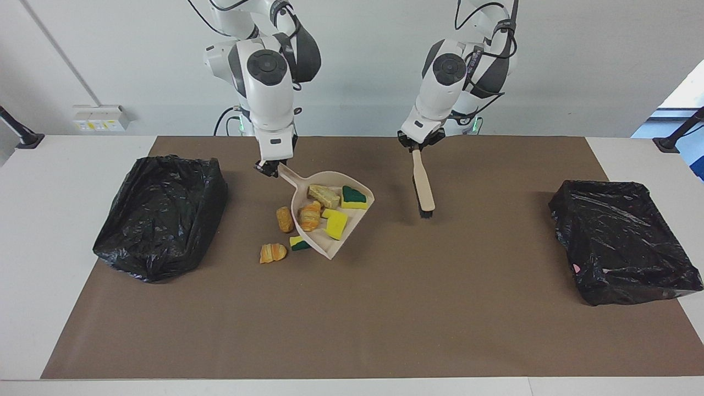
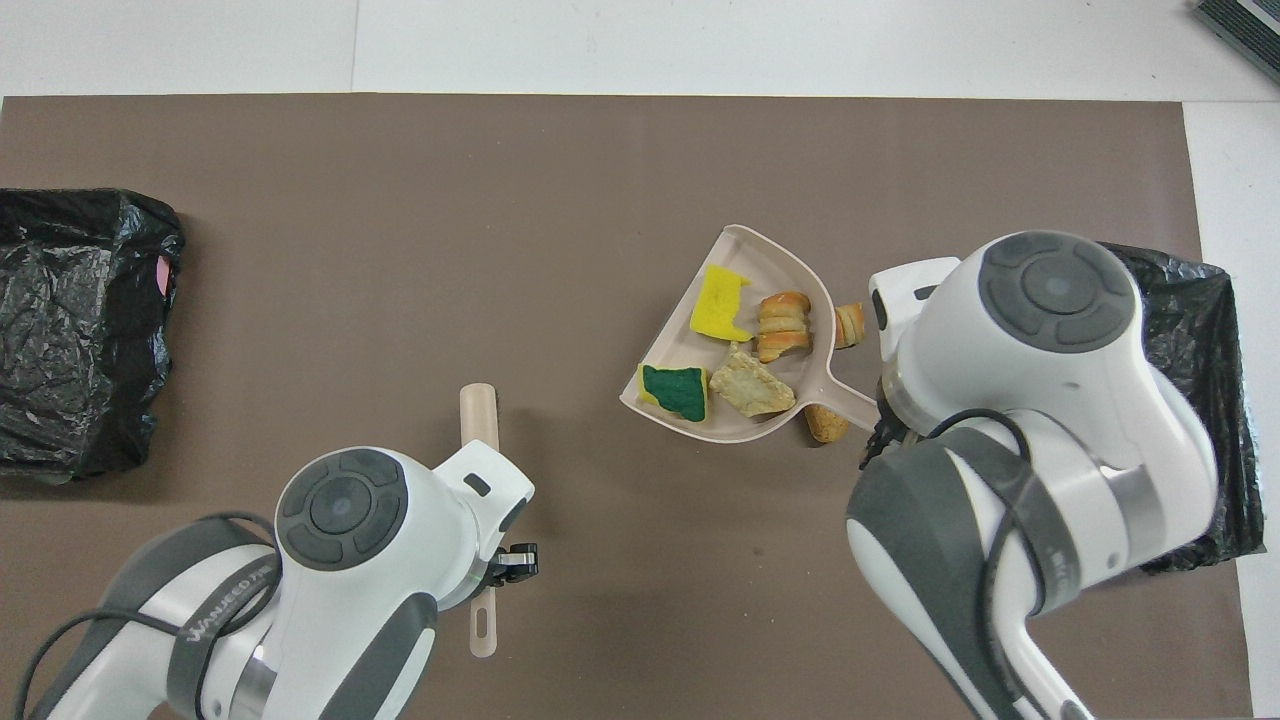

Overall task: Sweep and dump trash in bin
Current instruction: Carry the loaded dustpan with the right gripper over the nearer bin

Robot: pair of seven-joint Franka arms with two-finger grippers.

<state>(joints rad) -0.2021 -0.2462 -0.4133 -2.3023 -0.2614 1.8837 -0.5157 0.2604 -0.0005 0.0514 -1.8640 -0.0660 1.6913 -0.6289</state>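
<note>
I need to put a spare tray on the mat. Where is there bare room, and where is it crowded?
Bare: the mat's stretch farthest from the robots, and the patch between brush and the bin at the left arm's end. Crowded: around the dustpan and loose scraps near the other bin.

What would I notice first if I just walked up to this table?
Probably the pink dustpan, raised in the middle by the right gripper and loaded with four bright yellow, green and orange scraps. Three more scraps lie on the brown mat below it. The left gripper holds a wooden brush, and a bin lined with a black bag sits at each end.
</note>
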